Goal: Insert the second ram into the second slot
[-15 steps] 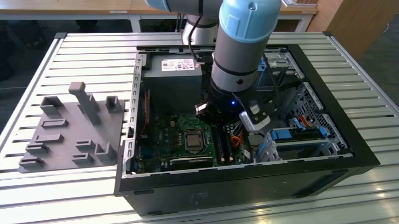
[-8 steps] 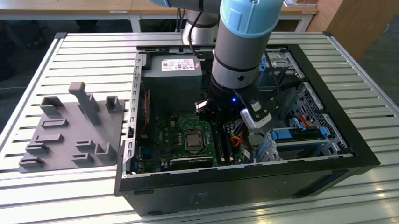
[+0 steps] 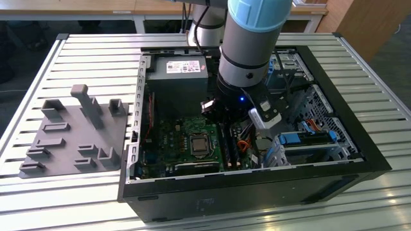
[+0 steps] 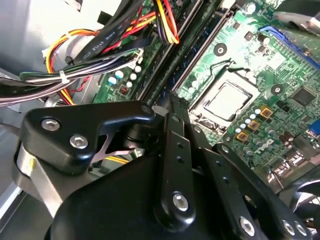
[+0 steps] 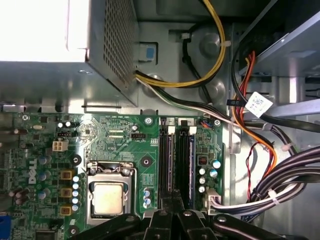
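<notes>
Hanging low inside the computer case (image 3: 359, 144), the gripper (image 5: 172, 212) sat over the memory slots (image 5: 177, 160), fingers pinched together.

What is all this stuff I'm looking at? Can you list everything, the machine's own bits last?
Computer case: one, black, open, on the slatted table.
Slatted table: one, pale metal, under everything.
Fixture tray: one, grey, with upright pegs, at the exterior view's left of the case.
Motherboard: one, green, on the case floor.
Processor: one, silver, in its socket on the motherboard.
Memory slots: a dark row beside the processor; whether a stick sits in them I cannot tell.
Power supply: one, grey box, far corner of the case.
Drive caddy: one, blue, at the exterior view's right.
Cable bundle: several, black, yellow, orange, red.
Robot arm: one, grey and light blue, reaching into the case.
Gripper: one, black, over the memory slots.
</notes>
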Action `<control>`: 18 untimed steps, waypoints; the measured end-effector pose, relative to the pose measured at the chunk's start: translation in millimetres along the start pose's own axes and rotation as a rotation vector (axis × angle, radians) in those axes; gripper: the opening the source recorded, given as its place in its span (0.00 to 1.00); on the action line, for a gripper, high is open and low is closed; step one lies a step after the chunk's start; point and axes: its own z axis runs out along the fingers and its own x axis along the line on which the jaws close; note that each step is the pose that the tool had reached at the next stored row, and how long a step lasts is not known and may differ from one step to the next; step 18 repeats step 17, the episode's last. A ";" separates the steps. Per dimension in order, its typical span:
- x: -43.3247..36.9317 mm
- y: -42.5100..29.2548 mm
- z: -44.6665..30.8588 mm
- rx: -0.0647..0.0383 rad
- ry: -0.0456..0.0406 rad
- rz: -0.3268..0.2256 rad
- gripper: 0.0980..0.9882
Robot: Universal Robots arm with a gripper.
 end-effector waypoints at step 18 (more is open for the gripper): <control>0.1 1.0 -9.1 0.000 0.0007 0.000 0.01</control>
